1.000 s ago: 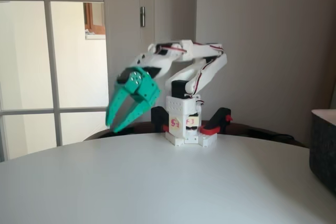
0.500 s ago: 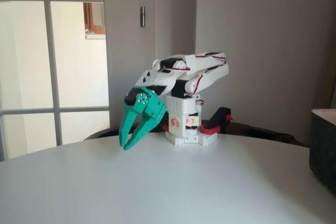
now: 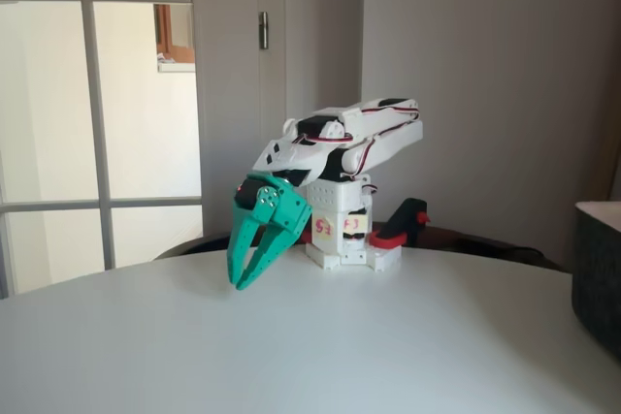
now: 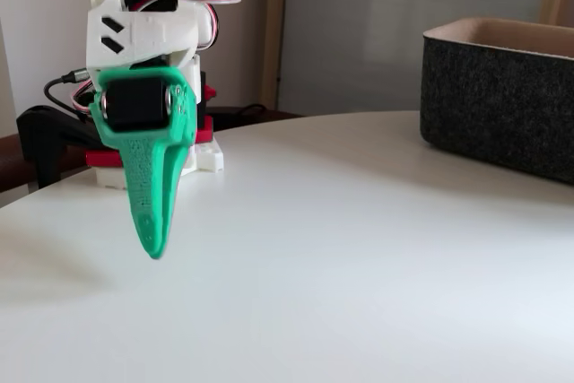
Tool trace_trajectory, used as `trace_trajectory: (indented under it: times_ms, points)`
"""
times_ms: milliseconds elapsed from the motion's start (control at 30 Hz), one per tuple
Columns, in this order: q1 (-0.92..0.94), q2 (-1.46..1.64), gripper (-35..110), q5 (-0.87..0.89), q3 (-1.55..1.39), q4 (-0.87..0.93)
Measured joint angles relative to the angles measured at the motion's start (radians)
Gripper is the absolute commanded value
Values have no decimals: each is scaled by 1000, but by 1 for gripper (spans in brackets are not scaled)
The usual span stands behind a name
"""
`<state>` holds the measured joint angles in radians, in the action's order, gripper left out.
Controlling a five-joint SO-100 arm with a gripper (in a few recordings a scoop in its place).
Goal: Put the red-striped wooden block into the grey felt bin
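Note:
The red-striped wooden block is out of view. My green gripper (image 3: 238,284) hangs from the folded white arm, tips pointing down just above the white table, left of the arm's base in a fixed view. Its fingertips meet with nothing between them. Another fixed view shows the gripper (image 4: 154,248) side-on, its tip hovering over the tabletop. The grey felt bin (image 3: 596,269) stands at the right edge of the table, far from the gripper; its dark wall and pale rim also show in the bin (image 4: 502,100) at the upper right.
The arm's white base (image 3: 342,239) is clamped at the table's far edge with black and red clamps (image 3: 406,220). The round white table (image 3: 310,346) spreads wide between gripper and bin. A window and door stand behind.
The arm has folded lower and the gripper has swung down and right, closer to the base and the tabletop. Its fingers have drawn together.

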<state>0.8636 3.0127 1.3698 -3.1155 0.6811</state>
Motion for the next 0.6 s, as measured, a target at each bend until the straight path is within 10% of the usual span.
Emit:
trace_trajectory:
  times_ms: [600]
  points:
    - [15,5,0,104,-2,0]
